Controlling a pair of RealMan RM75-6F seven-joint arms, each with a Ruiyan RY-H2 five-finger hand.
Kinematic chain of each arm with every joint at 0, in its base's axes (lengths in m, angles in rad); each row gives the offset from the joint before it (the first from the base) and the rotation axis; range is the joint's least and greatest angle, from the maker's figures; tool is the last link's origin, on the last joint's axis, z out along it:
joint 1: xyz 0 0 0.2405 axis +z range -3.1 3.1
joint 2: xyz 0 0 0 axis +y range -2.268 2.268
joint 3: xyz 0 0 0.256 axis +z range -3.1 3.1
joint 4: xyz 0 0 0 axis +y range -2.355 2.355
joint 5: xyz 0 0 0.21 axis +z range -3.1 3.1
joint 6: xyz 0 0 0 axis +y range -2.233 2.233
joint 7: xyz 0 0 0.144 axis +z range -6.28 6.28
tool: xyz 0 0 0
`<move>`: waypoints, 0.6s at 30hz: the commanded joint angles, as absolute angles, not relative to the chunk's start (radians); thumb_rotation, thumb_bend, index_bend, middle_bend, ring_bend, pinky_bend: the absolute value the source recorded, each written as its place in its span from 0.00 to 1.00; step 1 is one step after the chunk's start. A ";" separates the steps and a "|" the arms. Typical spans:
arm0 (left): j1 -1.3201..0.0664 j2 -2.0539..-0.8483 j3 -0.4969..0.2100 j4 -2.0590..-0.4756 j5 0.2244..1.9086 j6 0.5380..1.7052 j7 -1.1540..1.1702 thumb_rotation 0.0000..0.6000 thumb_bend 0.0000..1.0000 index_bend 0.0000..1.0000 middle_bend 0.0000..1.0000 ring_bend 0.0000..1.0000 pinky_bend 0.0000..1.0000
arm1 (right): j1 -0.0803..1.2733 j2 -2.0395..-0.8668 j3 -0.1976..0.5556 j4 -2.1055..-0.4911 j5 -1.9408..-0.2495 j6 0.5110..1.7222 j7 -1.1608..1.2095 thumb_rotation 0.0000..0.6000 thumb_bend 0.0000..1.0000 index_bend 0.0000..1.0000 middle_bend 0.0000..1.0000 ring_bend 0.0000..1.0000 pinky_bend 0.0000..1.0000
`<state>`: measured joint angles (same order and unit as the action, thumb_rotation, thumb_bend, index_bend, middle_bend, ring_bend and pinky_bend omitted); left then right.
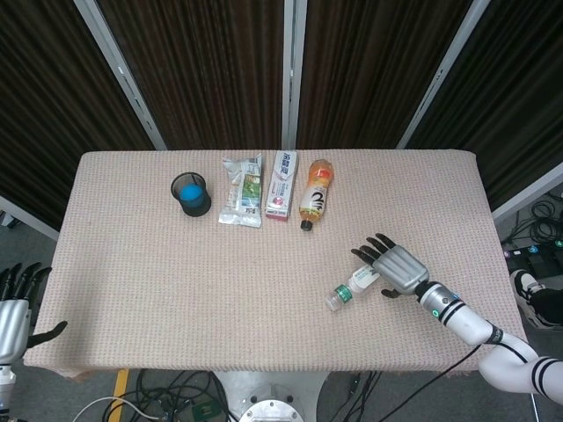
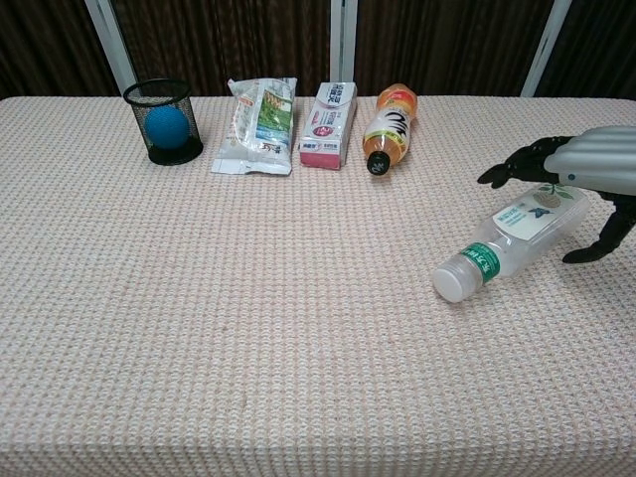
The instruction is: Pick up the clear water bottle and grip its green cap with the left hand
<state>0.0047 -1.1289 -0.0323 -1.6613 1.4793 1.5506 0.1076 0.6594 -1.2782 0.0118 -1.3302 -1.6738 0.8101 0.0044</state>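
Water bottle (image 2: 517,240) lying flat, right hand (image 2: 586,174) spread above it

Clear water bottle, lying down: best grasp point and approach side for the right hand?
Wrap the labelled body of the clear water bottle from above, fingers across its width. It lies flat, cap end toward the table's near edge, so this likely leaves the cap free. The right hand hovers open there.
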 commanded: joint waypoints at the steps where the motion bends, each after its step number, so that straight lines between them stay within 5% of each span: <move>1: 0.000 -1.132 -0.035 -1.654 1.480 1.547 0.102 1.00 0.03 0.17 0.11 0.04 0.07 | 0.660 -1.296 0.001 -1.309 -1.662 0.810 -0.001 1.00 0.10 0.05 0.19 0.00 0.00; 4: -0.005 -1.137 -0.037 -1.647 1.482 1.542 0.096 1.00 0.03 0.17 0.11 0.04 0.07 | 0.650 -1.320 0.001 -1.285 -1.656 0.845 0.009 1.00 0.12 0.22 0.28 0.10 0.08; 9: -0.046 -1.147 -0.055 -1.626 1.510 1.517 0.066 1.00 0.03 0.17 0.11 0.04 0.07 | 0.631 -1.350 0.014 -1.271 -1.659 0.948 0.076 1.00 0.31 0.62 0.50 0.39 0.42; 13: -0.102 -1.153 -0.083 -1.602 1.549 1.491 -0.005 1.00 0.03 0.18 0.14 0.04 0.07 | 0.644 -1.340 0.038 -1.321 -1.663 0.998 0.163 1.00 0.39 0.72 0.58 0.47 0.51; 18: -0.200 -1.183 -0.119 -1.574 1.596 1.431 -0.115 1.00 0.03 0.19 0.15 0.08 0.10 | 0.675 -1.374 0.086 -1.410 -1.617 1.001 0.246 1.00 0.42 0.74 0.61 0.51 0.51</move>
<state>-0.1523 -1.1639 -0.0965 -1.5922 1.5710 1.4662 -0.0687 0.6565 -1.3543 0.0588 -1.3714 -1.6418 1.0005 0.2196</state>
